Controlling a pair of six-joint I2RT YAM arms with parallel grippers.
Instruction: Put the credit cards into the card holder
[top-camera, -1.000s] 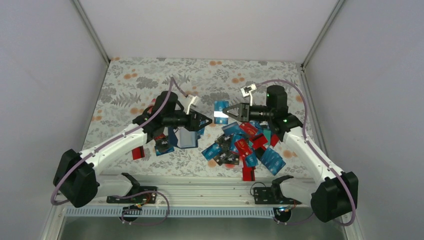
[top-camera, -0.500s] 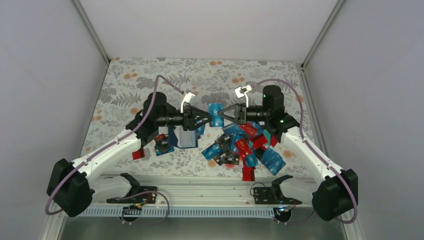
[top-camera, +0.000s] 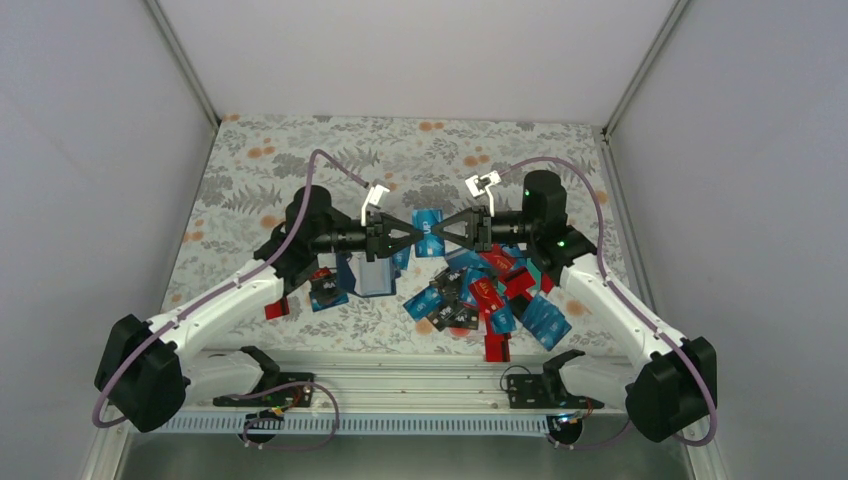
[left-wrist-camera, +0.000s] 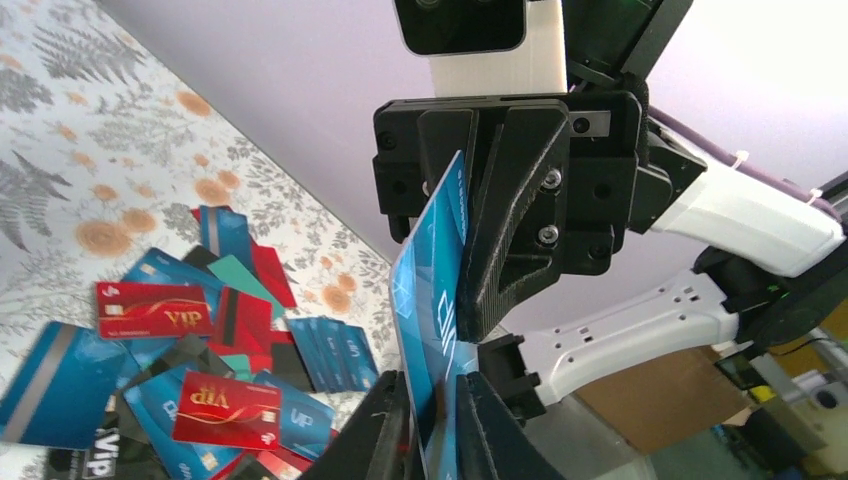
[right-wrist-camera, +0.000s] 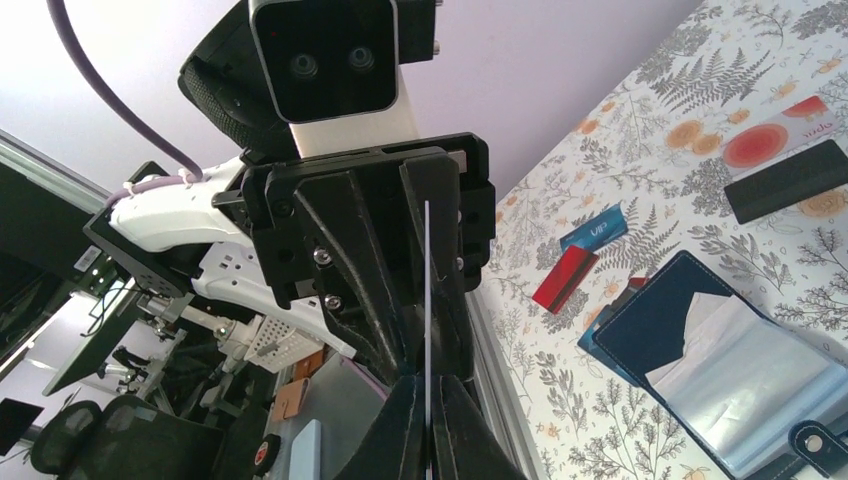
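Meeting tip to tip mid-air | right gripper (top-camera: 447, 230) pinches one blue credit card (top-camera: 430, 231), left gripper still closing on it

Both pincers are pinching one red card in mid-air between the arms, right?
No, the card is blue, not red; the left wrist view shows its blue face. The left pincer is still closing on it, and only the right pincer pinches it in mid-air between the arms.

Bright, even light; the left gripper (left-wrist-camera: 431, 402) blurs close up.
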